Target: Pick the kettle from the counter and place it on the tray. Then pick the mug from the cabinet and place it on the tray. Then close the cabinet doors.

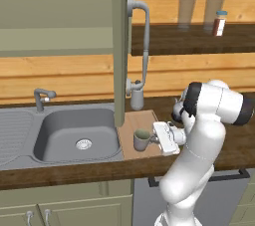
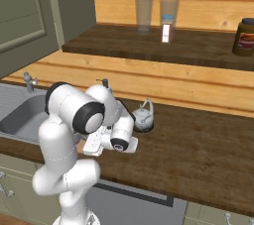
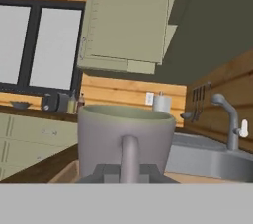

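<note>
Gripper [image 1: 158, 139] clenching the mug [image 1: 141, 140] handle, lowering onto tray [image 1: 133, 123]; should be setting it flat before releasing.

Pale wood-plank wall [image 2: 163, 78], dark wall shelf [image 2: 163, 45], window [image 3: 39, 50] beyond.

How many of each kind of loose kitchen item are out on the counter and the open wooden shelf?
Mugs: 1, mug, held by the claw
Kettles: 1, kettle
Trays: 1, tray
Drinking glasses: 2
Jars/bottles: 2, small bottle, dark jar
Soap dispensers: 1
Total: 8
</note>
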